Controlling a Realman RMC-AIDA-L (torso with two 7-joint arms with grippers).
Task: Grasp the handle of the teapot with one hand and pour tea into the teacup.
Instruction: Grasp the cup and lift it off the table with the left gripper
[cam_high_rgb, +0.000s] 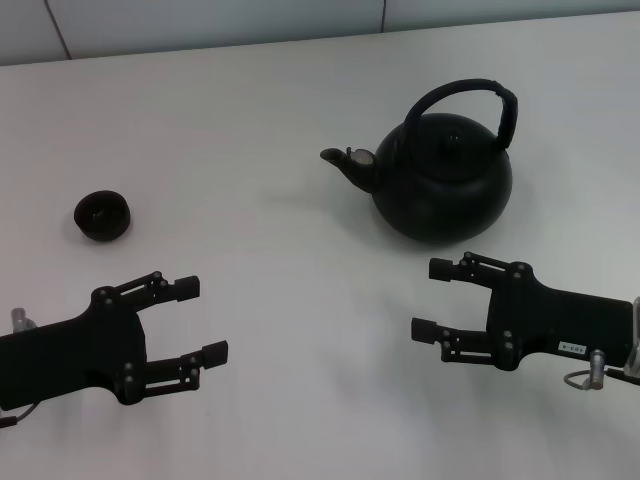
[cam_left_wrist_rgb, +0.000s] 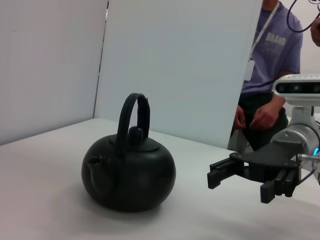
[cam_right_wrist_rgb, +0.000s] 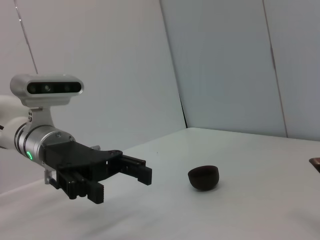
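Observation:
The round matte black teapot (cam_high_rgb: 445, 178) stands upright at the right rear of the white table, spout toward the left. Its arched handle (cam_high_rgb: 470, 90) stands up over the lid. The small black teacup (cam_high_rgb: 102, 216) sits far to the left. My right gripper (cam_high_rgb: 432, 299), the one with the white label, is open and empty, a little in front of the teapot and not touching it. My left gripper (cam_high_rgb: 200, 320) is open and empty, in front of and to the right of the teacup. The left wrist view shows the teapot (cam_left_wrist_rgb: 129, 172), handle (cam_left_wrist_rgb: 134, 111) and right gripper (cam_left_wrist_rgb: 239, 185). The right wrist view shows the teacup (cam_right_wrist_rgb: 204, 177) and left gripper (cam_right_wrist_rgb: 122, 184).
The white table (cam_high_rgb: 260, 120) ends at a far edge near grey wall panels. A person in a purple shirt (cam_left_wrist_rgb: 272, 60) stands beyond the table on the right side.

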